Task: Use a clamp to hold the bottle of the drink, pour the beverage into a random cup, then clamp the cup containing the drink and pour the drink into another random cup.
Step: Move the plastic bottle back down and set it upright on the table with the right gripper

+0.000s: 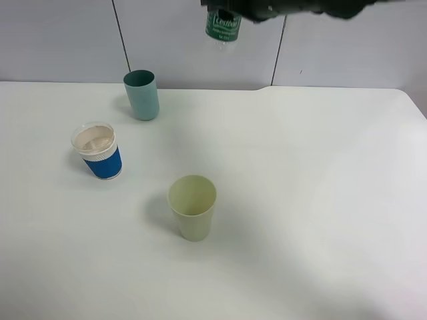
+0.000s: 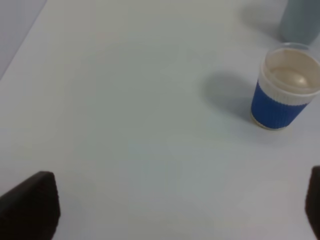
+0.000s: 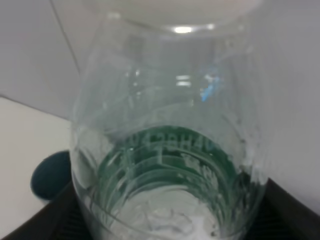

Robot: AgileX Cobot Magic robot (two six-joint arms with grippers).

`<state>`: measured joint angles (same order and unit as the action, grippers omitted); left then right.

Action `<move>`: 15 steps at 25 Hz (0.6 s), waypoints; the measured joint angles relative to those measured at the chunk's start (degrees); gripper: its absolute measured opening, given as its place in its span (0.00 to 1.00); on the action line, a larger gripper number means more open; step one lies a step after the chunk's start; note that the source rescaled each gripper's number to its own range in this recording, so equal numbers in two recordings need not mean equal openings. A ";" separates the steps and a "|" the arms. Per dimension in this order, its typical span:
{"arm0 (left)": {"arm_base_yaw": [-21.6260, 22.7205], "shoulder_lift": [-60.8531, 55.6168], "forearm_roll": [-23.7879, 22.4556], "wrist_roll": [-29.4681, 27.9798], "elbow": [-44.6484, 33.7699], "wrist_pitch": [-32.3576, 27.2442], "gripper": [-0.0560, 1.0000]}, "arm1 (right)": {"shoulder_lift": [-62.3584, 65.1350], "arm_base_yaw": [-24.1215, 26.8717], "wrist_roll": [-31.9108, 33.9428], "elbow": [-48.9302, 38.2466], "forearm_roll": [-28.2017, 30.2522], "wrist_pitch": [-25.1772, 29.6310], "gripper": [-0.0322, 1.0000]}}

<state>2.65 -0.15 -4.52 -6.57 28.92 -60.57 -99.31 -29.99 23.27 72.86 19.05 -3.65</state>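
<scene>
Bottle, high view: clear plastic with a green label, hanging at the top edge of frame, clamped in the right tool. It sits well above the bench, over its back edge by the wall, touching nothing else. Only the lower part shows; the base is down. Three cups stand upright on the bench, all apart from each other:
- teal cup, back left, nearest the bottle but off to its left
- blue-sleeved cup, left, clear rim, pale beige surface at the top; lid or liquid, can't tell
- pale yellow-green cup, middle front, looks dry inside

Left arm is not in this view

Left wrist view: left tool is spread wide, one dark fingertip at one frame corner and a sliver of the other at the opposite edge, with only bare bench between them. Blue-sleeved cup stands ahead, well clear of the tool, and the base of the teal cup is just beyond it

Right wrist view: bottle fills the frame, seen along its length, with the green label showing through the clear wall. Dark pads press it from both sides, so the grip is firm. Teal cup's rim shows below, to one side of the bottle, not under it
</scene>
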 joint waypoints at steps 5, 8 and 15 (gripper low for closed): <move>0.00 0.00 0.00 0.00 0.00 0.00 1.00 | 0.00 0.67 -9.14 -11.42 -2.20 -11.01 0.03; 0.00 0.00 0.00 0.00 0.00 0.00 1.00 | 0.04 0.67 -12.32 -16.28 -2.25 -14.95 0.03; 0.00 0.00 0.00 0.00 0.00 0.00 1.00 | 0.04 0.67 -13.98 -23.43 -2.32 -19.03 0.03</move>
<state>2.65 -0.15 -4.52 -6.57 28.92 -60.57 -99.27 -29.32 9.29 49.43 16.72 -22.69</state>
